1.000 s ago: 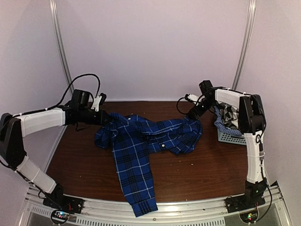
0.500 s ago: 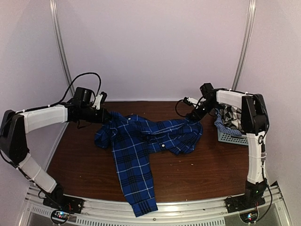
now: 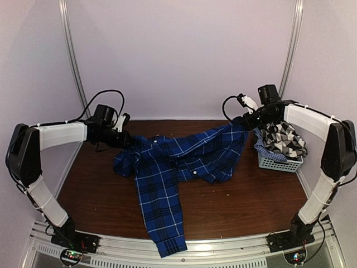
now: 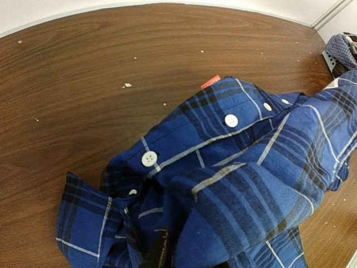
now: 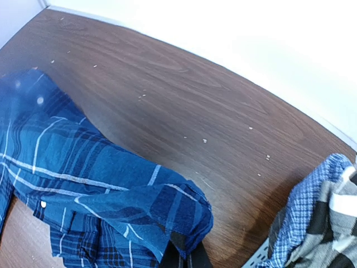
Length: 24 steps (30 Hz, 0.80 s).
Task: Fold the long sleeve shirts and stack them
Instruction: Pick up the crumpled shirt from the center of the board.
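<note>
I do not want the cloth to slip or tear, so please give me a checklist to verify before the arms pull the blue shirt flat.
1. Right gripper shut on blue plaid shirt: ok, corner lifted.
2. Left gripper grip: cannot tell, jaws hidden in cloth.
3. Shirt lying flat: not ok, bunched.
4. Sleeve fully on table: not ok, cuff overhangs near edge.
5. Checked shirt out of the way in basket: ok.

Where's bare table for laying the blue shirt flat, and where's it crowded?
Free: near-right table between sleeve and basket; near-left beside the sleeve; back strip along the far edge. Crowded: middle, under the blue shirt, and the basket corner.
</note>
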{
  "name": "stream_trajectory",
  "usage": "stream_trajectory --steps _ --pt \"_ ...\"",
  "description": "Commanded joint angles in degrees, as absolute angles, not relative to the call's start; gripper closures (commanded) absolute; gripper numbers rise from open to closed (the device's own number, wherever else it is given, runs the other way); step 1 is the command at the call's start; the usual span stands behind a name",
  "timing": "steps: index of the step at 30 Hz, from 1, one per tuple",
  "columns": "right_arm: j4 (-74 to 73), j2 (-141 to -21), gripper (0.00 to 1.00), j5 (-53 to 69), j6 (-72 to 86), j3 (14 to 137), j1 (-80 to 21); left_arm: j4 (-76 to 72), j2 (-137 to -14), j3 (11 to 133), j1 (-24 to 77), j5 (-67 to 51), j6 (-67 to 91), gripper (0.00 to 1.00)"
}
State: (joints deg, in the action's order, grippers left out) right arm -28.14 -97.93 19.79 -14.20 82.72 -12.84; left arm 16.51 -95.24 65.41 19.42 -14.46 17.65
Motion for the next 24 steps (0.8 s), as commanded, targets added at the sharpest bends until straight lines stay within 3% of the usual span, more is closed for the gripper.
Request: stream_trajectory --steps 1,5,15,18,24 --pt "-27.2 -93.9 1.0 12.1 -4.9 81.7 -12.8 12.8 -91.9 65.1 19.1 -22.7 15.5 0.81" --pt "-29.0 -89.4 1.0 11.4 -1.8 83.0 -12.8 9.9 -88.8 63.6 19.1 -28.8 14.6 0.85" --pt "-31.3 -79.4 1.0 13.1 1.6 85.4 -12.9 13.6 -84.2 67.9 19.1 -28.6 10.8 0.97" --pt "-32.0 -79.4 1.0 13.0 2.4 84.7 -12.9 12.8 -85.3 66.7 19.4 -30.0 13.5 0.92" --pt "-30.8 -80.1 1.0 12.1 3.5 81.8 -12.8 5.7 -84.6 60.1 28.1 -25.4 18.9 0.66"
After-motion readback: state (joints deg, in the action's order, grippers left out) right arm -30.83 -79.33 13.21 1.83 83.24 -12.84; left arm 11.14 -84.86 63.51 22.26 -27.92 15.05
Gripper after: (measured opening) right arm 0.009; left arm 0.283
